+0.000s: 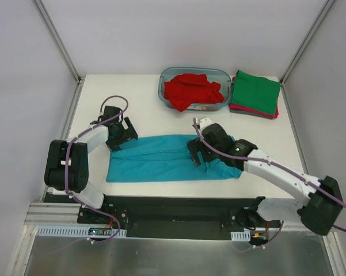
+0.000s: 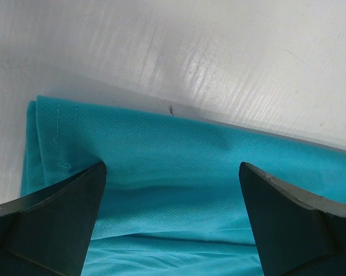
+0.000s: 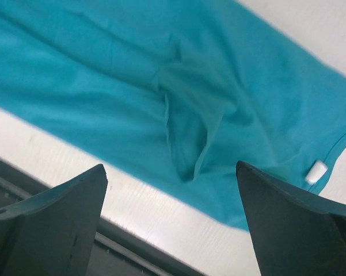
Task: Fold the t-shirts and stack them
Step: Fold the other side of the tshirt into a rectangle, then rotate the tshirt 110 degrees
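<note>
A teal-blue t-shirt [image 1: 161, 161] lies folded into a long strip across the table's front middle. My left gripper [image 1: 120, 135] is open at the strip's far left end, with the cloth [image 2: 161, 144] between its fingers. My right gripper [image 1: 199, 154] is open above the strip's right part, over a crumpled sleeve fold [image 3: 190, 126] near the shirt's front edge. A red t-shirt [image 1: 191, 89] lies bunched in the tub. A folded green t-shirt [image 1: 256, 91] rests on a folded magenta one [image 1: 254, 110] at the back right.
The clear blue-tinted tub [image 1: 196, 69] stands at the back centre. The table's front edge with a dark rail [image 3: 57, 201] runs just below the shirt. A white neck label [image 3: 316, 171] shows at the shirt's right end.
</note>
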Robot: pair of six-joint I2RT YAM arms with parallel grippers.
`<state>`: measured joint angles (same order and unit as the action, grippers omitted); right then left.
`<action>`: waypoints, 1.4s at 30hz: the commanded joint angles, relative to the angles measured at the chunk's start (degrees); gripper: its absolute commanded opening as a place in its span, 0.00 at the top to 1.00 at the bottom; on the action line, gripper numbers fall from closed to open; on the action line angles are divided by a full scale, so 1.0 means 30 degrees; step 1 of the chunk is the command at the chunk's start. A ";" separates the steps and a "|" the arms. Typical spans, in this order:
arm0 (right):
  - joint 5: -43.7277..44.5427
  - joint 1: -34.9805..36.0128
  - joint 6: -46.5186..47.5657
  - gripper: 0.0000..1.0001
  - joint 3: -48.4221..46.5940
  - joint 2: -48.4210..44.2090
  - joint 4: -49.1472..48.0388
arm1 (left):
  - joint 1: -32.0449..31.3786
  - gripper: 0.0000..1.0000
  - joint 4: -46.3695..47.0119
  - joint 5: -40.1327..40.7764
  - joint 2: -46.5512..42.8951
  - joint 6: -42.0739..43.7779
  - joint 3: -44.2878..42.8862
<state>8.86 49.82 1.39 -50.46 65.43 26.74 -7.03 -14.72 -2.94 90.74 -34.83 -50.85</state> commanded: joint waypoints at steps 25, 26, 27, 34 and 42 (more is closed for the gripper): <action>-0.6503 -0.0377 -0.3070 0.04 -0.1875 0.7406 -0.5692 | 0.0497 0.01 0.0131 -0.1247 0.0574 0.0419 -0.0159; -0.6180 -0.0377 -0.3157 0.04 -0.1553 0.6616 -0.5691 | 0.0497 0.01 0.0131 -0.1247 0.0545 0.0447 -0.0130; -0.5771 -0.0377 -0.3216 0.04 -0.1289 0.5854 -0.5691 | 0.0497 0.01 0.0131 -0.1218 0.0545 0.0419 -0.0130; -0.1027 -0.1078 -0.6956 0.04 0.0145 0.2979 -0.1509 | 0.0497 0.01 0.0131 -0.1218 0.0486 0.0419 -0.0101; -0.2075 -0.4473 -0.9986 0.04 0.3869 0.2562 -0.2731 | 0.0614 0.01 0.0102 -0.1978 0.0048 0.0361 0.0365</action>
<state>1.78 40.56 -23.49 -41.01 72.23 17.67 -5.89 -13.93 -5.96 91.18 -33.76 -51.07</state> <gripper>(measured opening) 0.961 0.990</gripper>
